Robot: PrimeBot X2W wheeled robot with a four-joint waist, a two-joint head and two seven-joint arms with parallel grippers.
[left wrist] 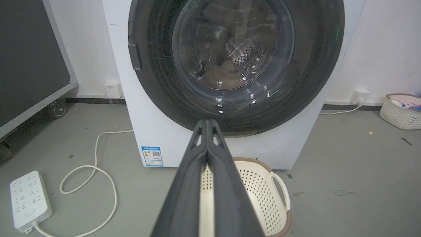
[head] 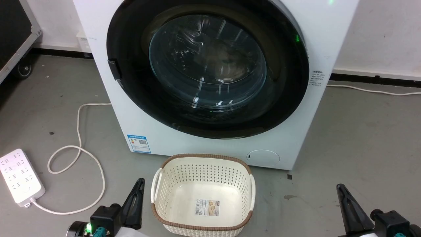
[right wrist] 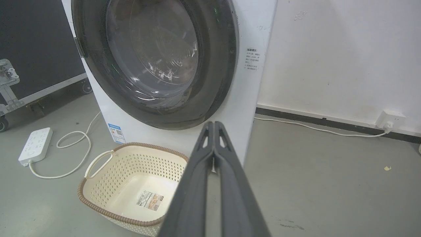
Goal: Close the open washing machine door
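- We see our left gripper with its two dark fingers pressed together along their length, holding nothing; it hangs low at the near left, apart from everything.
- Our right gripper is likewise pressed together and empty, at the near right over bare floor.
- Between the two grippers stands a cream laundry basket with a brown rim, only a label on its bottom, just in front of the washing machine.
- The washing machine door sits slightly open on the white front, its glass bowl facing us and a dark latch on its left edge.
- A blue sticker sits low on the left of the front, a round flap low on the right.
- On the floor at the left lie a white power strip and its looped cable.
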